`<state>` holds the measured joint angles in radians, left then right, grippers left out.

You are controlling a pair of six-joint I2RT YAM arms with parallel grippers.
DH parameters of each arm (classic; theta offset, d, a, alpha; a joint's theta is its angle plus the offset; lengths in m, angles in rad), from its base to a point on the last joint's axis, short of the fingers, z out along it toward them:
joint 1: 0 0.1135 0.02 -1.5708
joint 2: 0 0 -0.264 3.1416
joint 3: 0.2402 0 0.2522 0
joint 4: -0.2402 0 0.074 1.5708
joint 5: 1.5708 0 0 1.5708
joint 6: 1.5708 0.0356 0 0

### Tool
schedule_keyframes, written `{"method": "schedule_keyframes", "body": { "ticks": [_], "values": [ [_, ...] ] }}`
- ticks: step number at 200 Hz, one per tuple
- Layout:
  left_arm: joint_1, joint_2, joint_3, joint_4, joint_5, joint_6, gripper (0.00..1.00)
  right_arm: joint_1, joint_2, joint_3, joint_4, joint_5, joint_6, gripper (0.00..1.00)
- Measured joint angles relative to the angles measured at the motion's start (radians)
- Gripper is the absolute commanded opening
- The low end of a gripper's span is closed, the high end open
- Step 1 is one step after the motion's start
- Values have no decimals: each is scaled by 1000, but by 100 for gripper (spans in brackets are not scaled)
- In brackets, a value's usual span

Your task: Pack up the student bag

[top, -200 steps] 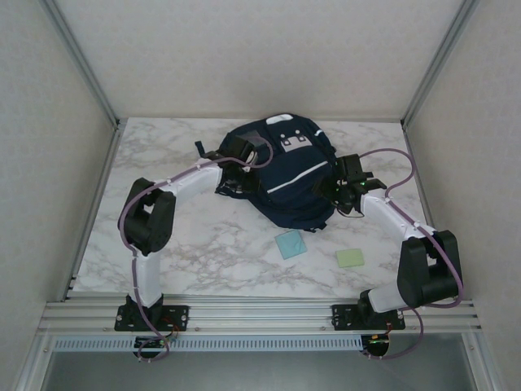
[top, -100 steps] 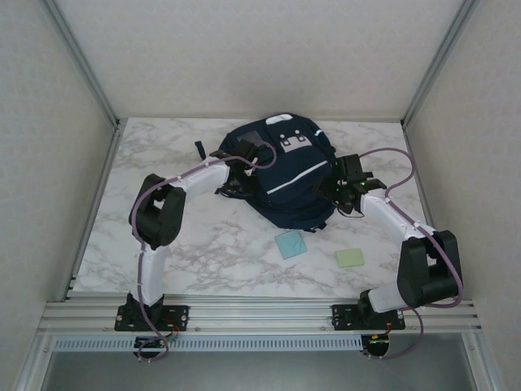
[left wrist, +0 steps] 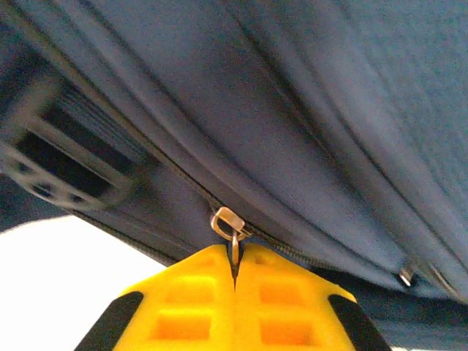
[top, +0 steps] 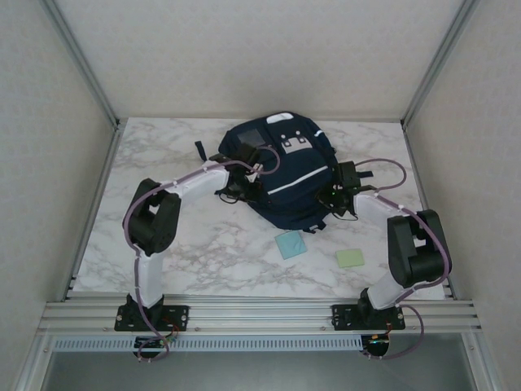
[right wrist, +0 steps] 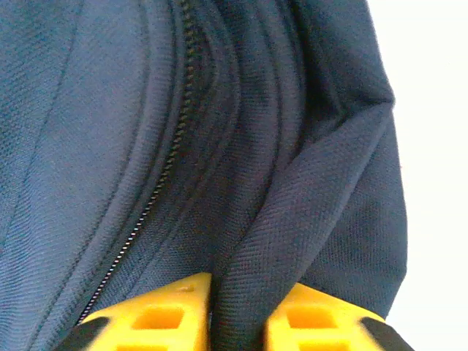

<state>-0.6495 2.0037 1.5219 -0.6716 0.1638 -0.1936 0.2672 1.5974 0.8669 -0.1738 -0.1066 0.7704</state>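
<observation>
On the table (top: 179,244), student bag (top: 285,179) rearward; 2 squares (top: 291,243) (top: 351,258), possibly notepads, before it.

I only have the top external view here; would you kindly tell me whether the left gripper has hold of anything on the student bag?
Observer: Yes, the left gripper is shut on the metal zipper pull of the student bag.
Operator: Thank you, and the right gripper?
Observer: The right gripper pinches a fold of fabric beside a zipper track.
Operator: Is that zipper open there?
Observer: No, its teeth look closed along the visible stretch.
</observation>
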Motion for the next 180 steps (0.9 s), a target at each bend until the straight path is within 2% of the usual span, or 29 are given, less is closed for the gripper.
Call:
{"method": "schedule_keyframes", "body": {
  "ticks": [29,68,121,172,180],
  "values": [
    [-54,-33,-21,-43,42,28,0,6,2,-5,23,-4,36,10],
    [-74,-45,-14,-72,125,24,0,25,2,-5,35,-10,56,11],
    [-186,52,160,-77,220,-96,0,43,2,-5,47,18,65,12],
    [-195,149,274,-90,285,-217,0,43,-29,-9,31,80,42,23],
    [-198,164,295,-89,294,-228,7,45,-51,-9,16,81,27,28]
  ]
}}
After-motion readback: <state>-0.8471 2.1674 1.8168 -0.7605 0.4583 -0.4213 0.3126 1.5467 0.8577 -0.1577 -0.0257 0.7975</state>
